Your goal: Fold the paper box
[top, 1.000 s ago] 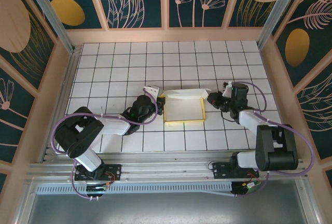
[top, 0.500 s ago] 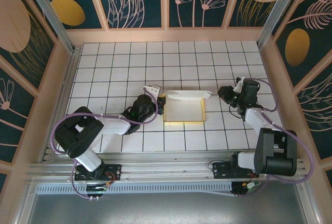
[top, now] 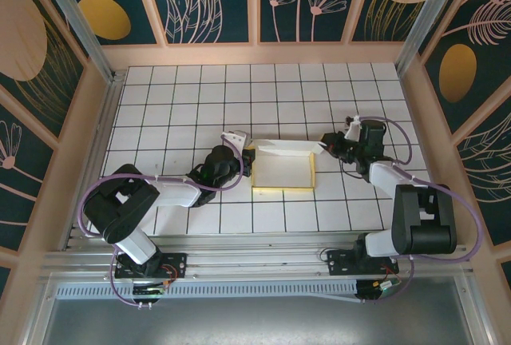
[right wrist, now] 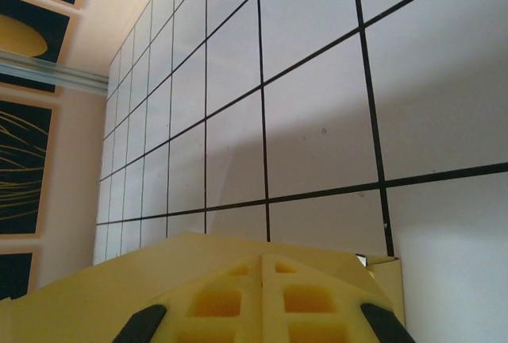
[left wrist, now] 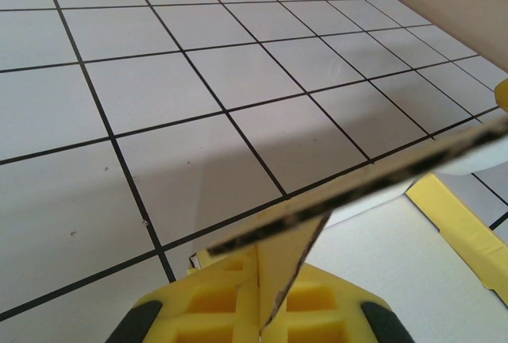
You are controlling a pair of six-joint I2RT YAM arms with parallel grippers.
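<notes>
The bench point(top: 184, 97) is white, ruled into squares by thin black lines, and the walls point(top: 215, 1) are dark teal with gold ovals and pale line-drawn leaves (peach strips between). The paper box point(top: 281, 168) is pale white inside with yellow edges, the same bright yellow as the pads point(left wrist: 214, 303) of the left end effector point(left wrist: 258, 283) and right end effector point(right wrist: 262, 267). The arms point(top: 172, 195) are black and white, with purple cables point(top: 81, 209).

White tiled tabletop point(top: 176, 97) with black lines, dark blue walls point(top: 231, 21) with painted flowers and gold circles, grey metal rail point(top: 255, 260) in front
</notes>
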